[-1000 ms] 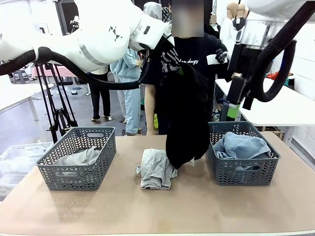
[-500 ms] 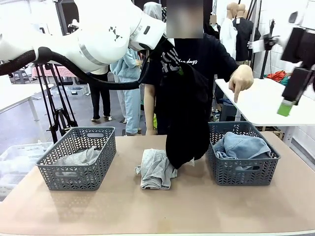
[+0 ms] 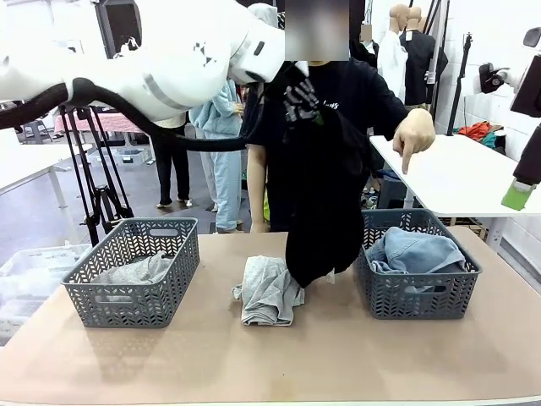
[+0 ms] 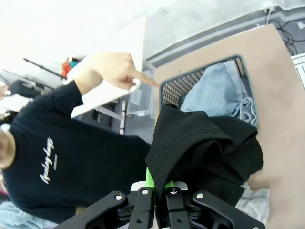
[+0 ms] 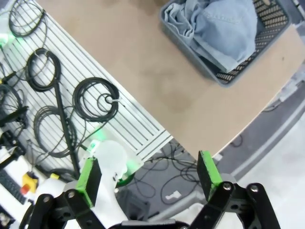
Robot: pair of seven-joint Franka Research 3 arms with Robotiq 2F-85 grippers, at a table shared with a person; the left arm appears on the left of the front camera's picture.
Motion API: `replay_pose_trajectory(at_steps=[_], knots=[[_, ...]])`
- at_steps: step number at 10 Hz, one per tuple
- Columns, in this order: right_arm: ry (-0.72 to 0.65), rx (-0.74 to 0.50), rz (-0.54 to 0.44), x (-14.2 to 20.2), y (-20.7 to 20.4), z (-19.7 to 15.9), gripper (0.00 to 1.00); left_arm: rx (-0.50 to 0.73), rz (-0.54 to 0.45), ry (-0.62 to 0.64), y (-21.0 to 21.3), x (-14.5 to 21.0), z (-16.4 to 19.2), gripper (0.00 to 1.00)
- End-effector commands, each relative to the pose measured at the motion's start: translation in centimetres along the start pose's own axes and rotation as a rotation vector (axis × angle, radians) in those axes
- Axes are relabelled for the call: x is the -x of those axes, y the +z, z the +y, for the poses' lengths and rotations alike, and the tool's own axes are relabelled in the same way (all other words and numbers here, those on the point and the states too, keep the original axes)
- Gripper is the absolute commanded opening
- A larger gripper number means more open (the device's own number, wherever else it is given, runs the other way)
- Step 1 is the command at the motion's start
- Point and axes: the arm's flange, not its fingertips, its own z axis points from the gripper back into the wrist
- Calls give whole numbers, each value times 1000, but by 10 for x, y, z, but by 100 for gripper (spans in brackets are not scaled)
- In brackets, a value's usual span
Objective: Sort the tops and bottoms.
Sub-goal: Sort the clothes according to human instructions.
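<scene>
My left gripper [image 3: 304, 100] is shut high above the table's middle on a black garment [image 3: 319, 211], which hangs down until its hem brushes the table. In the left wrist view the gripper [image 4: 155, 185] pinches a fold of the black garment [image 4: 205, 148]. A grey garment [image 3: 269, 292] lies crumpled on the table between the baskets. Another grey garment [image 3: 131, 272] lies in the left basket [image 3: 135, 313]. Light blue denim [image 3: 414, 251] fills the right basket [image 3: 417, 300]. My right gripper [image 5: 148, 176] is open and holds nothing, out past the table's right edge.
The person stands at the far side and points a hand [image 3: 412, 135] down at the right basket. In the right wrist view, coiled cables [image 5: 95, 102] lie on a white slatted panel beside the table [image 5: 143, 62]. A white side table [image 3: 473, 178] stands at the back right.
My right arm has swung away from in front of the right basket to the far right edge. The person's pointing hand is now uncovered. My left gripper shifted slightly right with the black garment.
</scene>
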Motion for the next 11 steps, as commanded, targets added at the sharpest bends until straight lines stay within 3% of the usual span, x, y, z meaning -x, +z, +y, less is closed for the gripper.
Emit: replay_pose_trajectory(at_steps=[1,4,7,9,11], knots=[[-9,3,9,-3,2,3,100,-31,-96,-132,-8,-58,31,0],[-9,3,9,-3,2,3,100,-32,-258,-226,-28,-113,58,0],[-9,3,9,-3,2,3,100,-21,-345,-254,-50,-124,66,0],[-9,3,9,-3,2,3,100,-24,-363,-190,-74,-79,57,0],[-9,3,9,-3,2,3,100,0,-320,-115,-101,-34,40,0]])
